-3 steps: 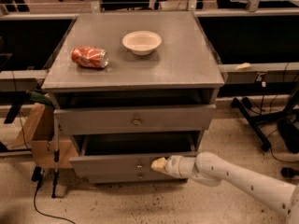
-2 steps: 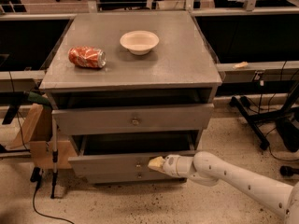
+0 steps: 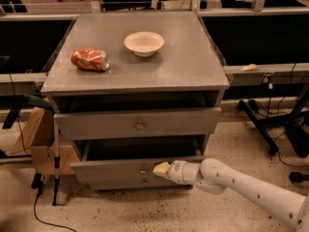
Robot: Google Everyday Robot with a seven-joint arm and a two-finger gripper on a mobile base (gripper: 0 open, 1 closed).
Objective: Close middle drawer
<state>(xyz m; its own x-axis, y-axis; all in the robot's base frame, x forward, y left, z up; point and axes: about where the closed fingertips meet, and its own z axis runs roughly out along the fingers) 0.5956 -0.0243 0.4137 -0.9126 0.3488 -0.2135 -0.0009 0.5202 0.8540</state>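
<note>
The middle drawer is the wide grey drawer with a low front panel and a small dull centre knob. It stands pulled out from the grey cabinet, with its dark inside showing above the panel. My gripper, with a cream-coloured tip on a white arm, comes in from the lower right. Its tip rests against the drawer's front panel just right of the knob.
Above it, a taller-fronted drawer with a brass knob is slightly out. On the cabinet top lie a crushed red can and a white bowl. An open cardboard box stands left, and a chair base right.
My gripper tip has edged slightly left along the middle drawer's front panel, staying against it. The drawer still stands out from the cabinet.
</note>
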